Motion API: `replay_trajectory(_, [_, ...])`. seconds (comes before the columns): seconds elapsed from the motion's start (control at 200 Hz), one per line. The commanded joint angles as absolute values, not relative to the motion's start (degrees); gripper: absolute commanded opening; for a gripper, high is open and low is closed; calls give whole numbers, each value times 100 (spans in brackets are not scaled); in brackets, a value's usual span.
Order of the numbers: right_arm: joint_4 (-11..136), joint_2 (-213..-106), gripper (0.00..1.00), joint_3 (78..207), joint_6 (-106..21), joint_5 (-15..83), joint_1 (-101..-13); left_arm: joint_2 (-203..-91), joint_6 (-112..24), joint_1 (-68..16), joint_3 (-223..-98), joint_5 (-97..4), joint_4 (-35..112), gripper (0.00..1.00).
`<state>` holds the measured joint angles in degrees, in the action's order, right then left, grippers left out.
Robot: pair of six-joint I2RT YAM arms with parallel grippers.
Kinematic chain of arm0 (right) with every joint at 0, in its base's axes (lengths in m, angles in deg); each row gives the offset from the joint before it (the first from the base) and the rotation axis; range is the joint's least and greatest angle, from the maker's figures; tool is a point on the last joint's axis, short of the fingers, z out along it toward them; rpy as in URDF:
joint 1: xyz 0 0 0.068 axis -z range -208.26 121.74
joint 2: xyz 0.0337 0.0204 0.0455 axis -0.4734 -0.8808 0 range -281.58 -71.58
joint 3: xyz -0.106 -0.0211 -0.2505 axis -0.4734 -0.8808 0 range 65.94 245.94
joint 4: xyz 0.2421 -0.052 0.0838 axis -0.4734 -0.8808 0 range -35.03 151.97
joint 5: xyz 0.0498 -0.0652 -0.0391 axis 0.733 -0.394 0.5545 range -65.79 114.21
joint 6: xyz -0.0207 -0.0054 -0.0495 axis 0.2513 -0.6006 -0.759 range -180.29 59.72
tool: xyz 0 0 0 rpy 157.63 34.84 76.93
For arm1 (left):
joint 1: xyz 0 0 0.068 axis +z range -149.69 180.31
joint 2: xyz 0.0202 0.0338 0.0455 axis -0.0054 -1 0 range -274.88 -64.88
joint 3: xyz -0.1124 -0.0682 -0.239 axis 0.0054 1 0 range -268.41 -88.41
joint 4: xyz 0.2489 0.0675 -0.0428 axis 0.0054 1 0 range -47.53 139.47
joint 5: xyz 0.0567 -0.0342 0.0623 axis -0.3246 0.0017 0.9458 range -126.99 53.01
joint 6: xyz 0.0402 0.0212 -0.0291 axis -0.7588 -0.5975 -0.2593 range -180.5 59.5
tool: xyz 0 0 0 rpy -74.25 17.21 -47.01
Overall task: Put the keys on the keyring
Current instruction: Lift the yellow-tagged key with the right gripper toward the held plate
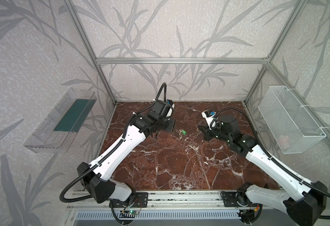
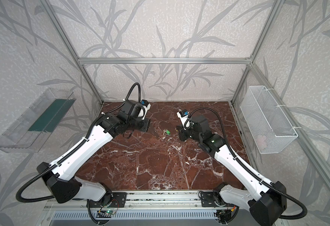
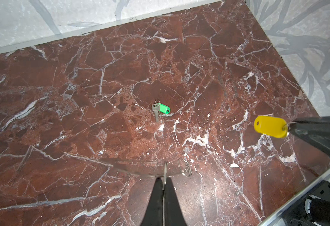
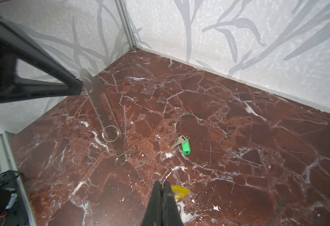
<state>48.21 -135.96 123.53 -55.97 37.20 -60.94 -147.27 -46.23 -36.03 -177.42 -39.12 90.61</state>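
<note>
The left end effector (image 3: pixel 164 177) clamps the flat grey metal keyring (image 3: pixel 136 167); the right end effector (image 4: pixel 162 185) pinches the yellow plastic key tag (image 4: pixel 180 192). Bringing them together slowly seems wise; the green-tagged silvery key (image 3: pixel 160 109) lies between them on the red marble worktop (image 3: pixel 62 117).

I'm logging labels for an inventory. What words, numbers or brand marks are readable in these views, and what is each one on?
No text here can be read.
White camera housing on the right arm: a dark line of print, too small and blurred to read.
green tag: no writing on the side shown.
yellow tag: no writing on the side shown.
</note>
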Motion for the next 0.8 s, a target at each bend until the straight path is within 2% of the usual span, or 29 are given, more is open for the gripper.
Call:
replay_trajectory(0.0, [5062,-13351,0,12400,-5746,4473,-6113,-14671,-4760,-3651,-17804,-4024,8924,0])
replay_trajectory(0.365, [5951,-13247,0,12214,-5660,6048,-6075,-14614,-4922,-3765,-17751,-4225,8603,0])
replay_trajectory(0.795, [6332,-13632,0,12492,-5173,6163,-6038,-14272,-5137,-4012,-17334,-4187,8041,0])
